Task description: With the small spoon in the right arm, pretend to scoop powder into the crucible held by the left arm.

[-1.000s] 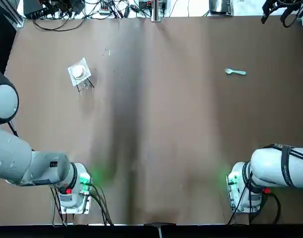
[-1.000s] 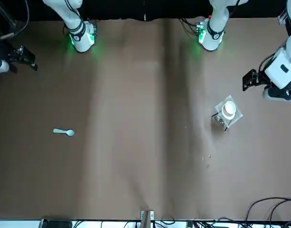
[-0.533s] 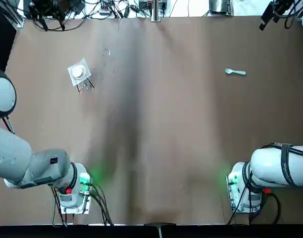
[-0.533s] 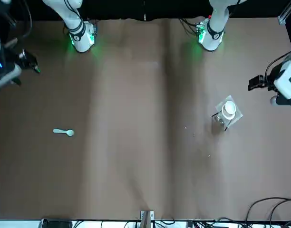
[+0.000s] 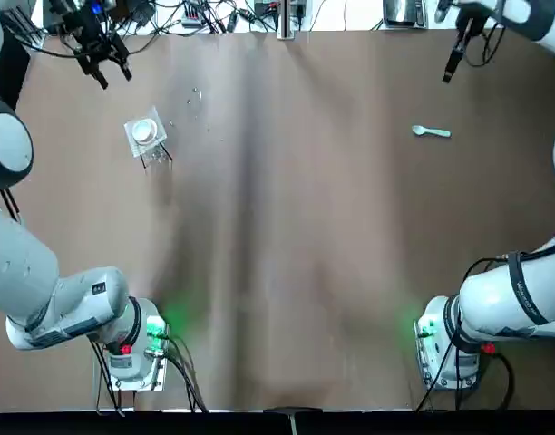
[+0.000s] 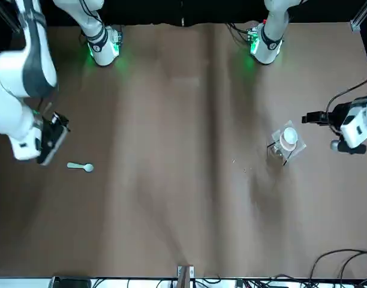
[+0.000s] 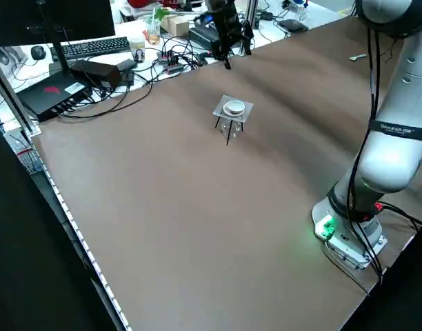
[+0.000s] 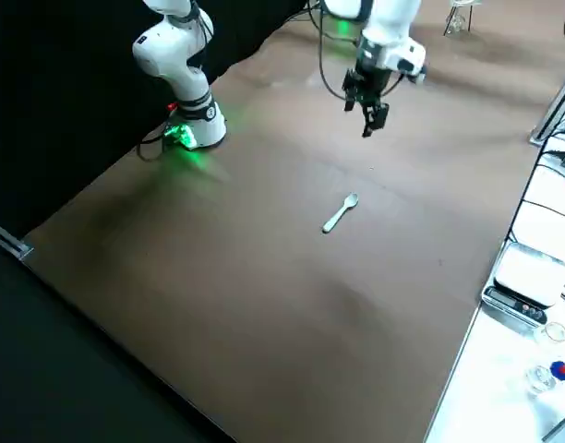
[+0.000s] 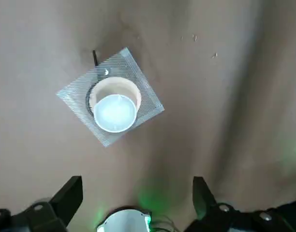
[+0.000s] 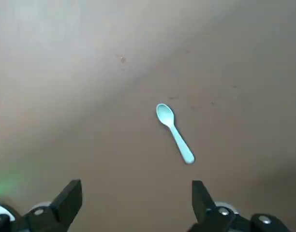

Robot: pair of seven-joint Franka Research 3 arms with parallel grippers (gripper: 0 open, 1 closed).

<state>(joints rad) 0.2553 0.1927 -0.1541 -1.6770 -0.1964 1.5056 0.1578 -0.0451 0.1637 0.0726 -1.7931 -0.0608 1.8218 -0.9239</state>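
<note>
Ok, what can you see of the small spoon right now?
The small spoon is pale mint, plastic-looking, one piece: rounded bowl, short straight handle. It lies flat on the brown table, on the right arm's far side, bowl toward the robot's left. Nothing touches it; the open right gripper hovers apart from it.

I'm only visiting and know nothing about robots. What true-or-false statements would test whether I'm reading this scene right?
The small spoon lies on the table, held by nothing. True.
The left gripper is shut on the crucible. False: it is open, apart from the crucible.
The right gripper is open. True.
The crucible lies tipped over on the bare table. False: it sits upright on a mesh stand.
</note>
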